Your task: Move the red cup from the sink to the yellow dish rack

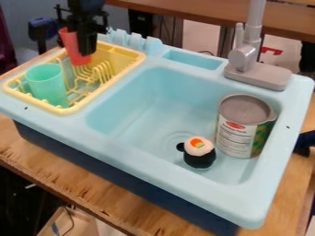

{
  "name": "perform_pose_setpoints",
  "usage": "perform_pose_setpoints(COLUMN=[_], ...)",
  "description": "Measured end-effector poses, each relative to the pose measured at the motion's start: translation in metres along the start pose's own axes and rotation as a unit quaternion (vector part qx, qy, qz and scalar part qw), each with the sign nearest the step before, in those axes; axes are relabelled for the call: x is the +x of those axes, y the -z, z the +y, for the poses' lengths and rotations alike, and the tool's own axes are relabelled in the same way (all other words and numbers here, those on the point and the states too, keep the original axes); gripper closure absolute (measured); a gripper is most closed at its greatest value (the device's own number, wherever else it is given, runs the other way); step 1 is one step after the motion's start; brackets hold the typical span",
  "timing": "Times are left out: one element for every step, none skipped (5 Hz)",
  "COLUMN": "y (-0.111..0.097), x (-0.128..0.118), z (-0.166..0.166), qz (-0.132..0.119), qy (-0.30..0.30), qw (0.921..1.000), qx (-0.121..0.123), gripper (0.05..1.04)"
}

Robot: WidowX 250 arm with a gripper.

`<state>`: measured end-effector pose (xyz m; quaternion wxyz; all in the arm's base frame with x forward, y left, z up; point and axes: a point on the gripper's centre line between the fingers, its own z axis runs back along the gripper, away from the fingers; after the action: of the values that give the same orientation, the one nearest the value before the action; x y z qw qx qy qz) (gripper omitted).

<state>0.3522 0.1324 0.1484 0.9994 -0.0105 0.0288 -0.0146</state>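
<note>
though partly behind tool (85, 47), red cup (71, 47)

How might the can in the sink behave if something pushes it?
The can looks rigid, so it probably would not bend. It stands tall and round, so a high push might tip it and make it roll.

2 cups (72, 45) at rack (67, 110), left of basin (144, 108); can (237, 138) behind toy (199, 156) in basin.
</note>
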Motion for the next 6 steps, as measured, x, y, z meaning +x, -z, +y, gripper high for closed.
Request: perform_pose_setpoints(y=[0.009, 0.015, 0.018, 0.018, 0.016, 0.01], x=[0.003, 0.004, 0.006, 0.012, 0.016, 0.018], z=[-0.01, -0.011, -0.009, -0.007, -0.005, -0.008], qz=[0.004, 0.006, 0.005, 0.005, 0.008, 0.002], qy=[0.013, 0.014, 0.013, 0.016, 0.015, 0.002], qw=[0.9999, 0.9999, 0.9999, 0.9999, 0.9998, 1.0], qx=[-0.002, -0.005, -0.003, 0.002, 0.009, -0.002], gripper=[0.972, 0.972, 0.973, 0.938, 0.726, 0.431])
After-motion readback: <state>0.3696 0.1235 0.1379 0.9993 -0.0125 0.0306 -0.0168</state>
